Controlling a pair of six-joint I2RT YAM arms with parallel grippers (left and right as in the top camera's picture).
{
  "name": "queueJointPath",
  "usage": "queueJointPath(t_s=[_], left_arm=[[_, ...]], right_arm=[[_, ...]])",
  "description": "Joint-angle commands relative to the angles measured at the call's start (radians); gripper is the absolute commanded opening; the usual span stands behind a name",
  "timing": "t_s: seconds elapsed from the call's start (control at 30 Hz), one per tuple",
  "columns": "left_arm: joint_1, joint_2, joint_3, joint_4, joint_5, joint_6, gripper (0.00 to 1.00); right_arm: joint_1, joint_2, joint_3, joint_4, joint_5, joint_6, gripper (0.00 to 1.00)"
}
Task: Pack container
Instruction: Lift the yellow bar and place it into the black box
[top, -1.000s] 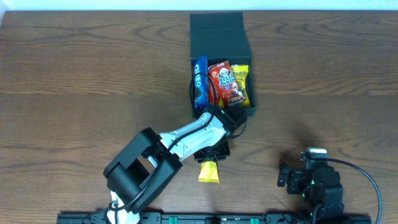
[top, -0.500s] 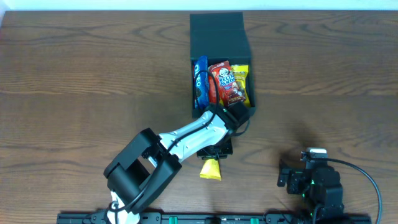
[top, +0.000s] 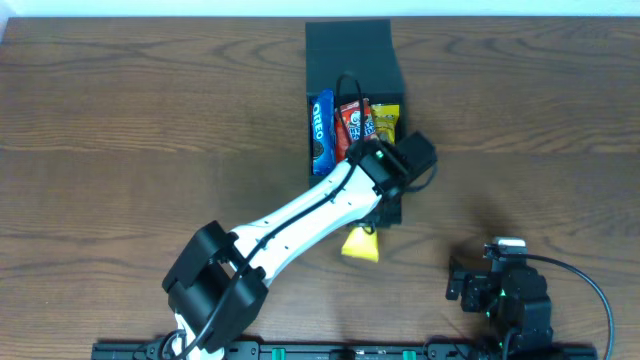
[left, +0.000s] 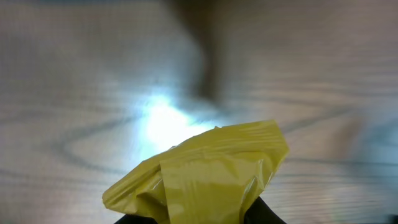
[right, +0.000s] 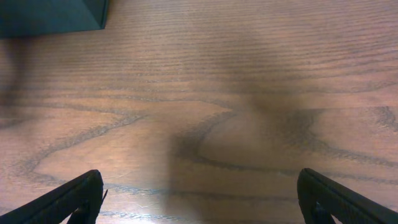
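Observation:
The dark green-black container (top: 352, 50) stands open at the back middle of the table. Inside it stand a blue Oreo packet (top: 320, 130), a red snack packet (top: 352, 125) and a yellow packet (top: 386, 122). My left gripper (top: 372, 222) is shut on a yellow snack packet (top: 361, 245), held above the table just in front of the container; the packet fills the lower left wrist view (left: 199, 174). My right gripper (right: 199, 199) is open and empty near the front right edge; it also shows in the overhead view (top: 500, 295). A corner of the container shows in the right wrist view (right: 50, 15).
The wooden table (top: 150, 130) spreads left and right of the container. A dark rail (top: 330, 351) runs along the front edge. A black cable (top: 585, 285) loops by the right arm.
My left arm has lifted the yellow packet and carried it right and back towards the container. The right arm has not moved.

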Motion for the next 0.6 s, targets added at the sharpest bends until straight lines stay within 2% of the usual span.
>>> queueJointPath(t_s=[0.0, 0.17, 0.57], left_arm=[[0.008, -0.028, 0.09, 0.006, -0.103, 0.04, 0.28], [0.046, 0.003, 0.205, 0.073, -0.134, 0.111, 0.28], [0.138, 0.217, 0.529, 0.081, -0.138, 0.215, 0.28]], right_arm=[[-0.016, -0.008, -0.009, -0.008, 0.0, -0.008, 0.99], [-0.016, -0.008, -0.009, -0.008, 0.0, -0.008, 0.99], [-0.016, -0.008, -0.009, -0.008, 0.0, -0.008, 0.99]])
